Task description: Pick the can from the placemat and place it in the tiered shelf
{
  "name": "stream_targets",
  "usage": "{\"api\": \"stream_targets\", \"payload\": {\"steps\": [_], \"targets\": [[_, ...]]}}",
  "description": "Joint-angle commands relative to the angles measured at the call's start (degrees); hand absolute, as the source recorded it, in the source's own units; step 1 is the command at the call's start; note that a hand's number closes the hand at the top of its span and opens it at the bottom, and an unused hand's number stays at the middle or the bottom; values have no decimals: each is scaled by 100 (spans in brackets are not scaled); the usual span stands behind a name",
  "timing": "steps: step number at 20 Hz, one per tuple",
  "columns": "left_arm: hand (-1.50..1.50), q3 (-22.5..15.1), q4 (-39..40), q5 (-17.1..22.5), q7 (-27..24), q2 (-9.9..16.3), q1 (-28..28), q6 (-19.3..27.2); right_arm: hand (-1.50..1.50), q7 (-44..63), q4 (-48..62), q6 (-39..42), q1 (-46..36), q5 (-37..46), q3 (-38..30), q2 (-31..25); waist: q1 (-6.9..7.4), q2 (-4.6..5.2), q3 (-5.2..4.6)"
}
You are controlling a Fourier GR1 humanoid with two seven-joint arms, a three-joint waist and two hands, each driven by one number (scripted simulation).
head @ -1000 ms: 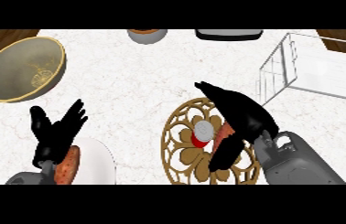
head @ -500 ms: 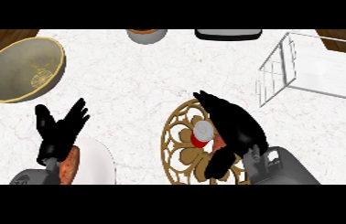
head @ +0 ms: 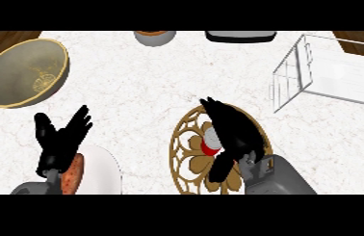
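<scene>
**Right hand over the can on the placemat**

On the white speckled stone counter (head: 163,85) we saw one round openwork gold-and-tan placemat (head: 186,155), and on it one small can with a silver top and a red band (head: 210,142), standing just against the black right hand (head: 235,131). That hand lay over the can's right side with fingers stretched out past it; whether they actually gripped it we could not tell. We could read no label or writing on the can.

Compared with half a second before, the right hand sat a little lower and closer over the can, which had not left the placemat.

The black left hand (head: 62,138) rested open, fingers up, at the lower left, above one white plate (head: 103,170) bearing a reddish-brown piece of food (head: 71,177).

We counted one clear wire-framed tiered shelf (head: 320,73) at the upper right, well apart from the can, one large brass-coloured bowl (head: 28,71) at the left edge, one small brown-rimmed bowl (head: 155,36), and one dark tray-like object (head: 240,35) at the top edge.
</scene>
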Motion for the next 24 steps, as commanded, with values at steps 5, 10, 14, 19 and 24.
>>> {"api": "stream_targets", "payload": {"steps": [5, 10, 14, 19, 24], "targets": [[0, 124, -9, -403, 116, -262, -124, 69, -150, -903, 770, -243, 32, 858, -317, 209, -2, 6, -3], [0, 527, 290, -222, 220, -65, -415, -319, -150, -1598, 1321, -660, 172, 1056, -466, 397, -9, 10, -3], [0, 560, -50, -301, 117, -183, 82, -427, -150, -1758, 1219, -747, 450, 1361, -394, 605, 0, 2, -3], [0, 437, 254, -539, 89, -468, -160, -277, 150, -2319, 1911, -104, -70, 1196, -667, 438, -4, 13, -3], [0, 392, -167, -553, 129, -424, 221, -394, 150, -2856, 2035, -126, 301, 1420, -94, 520, 11, 5, -2]]}}
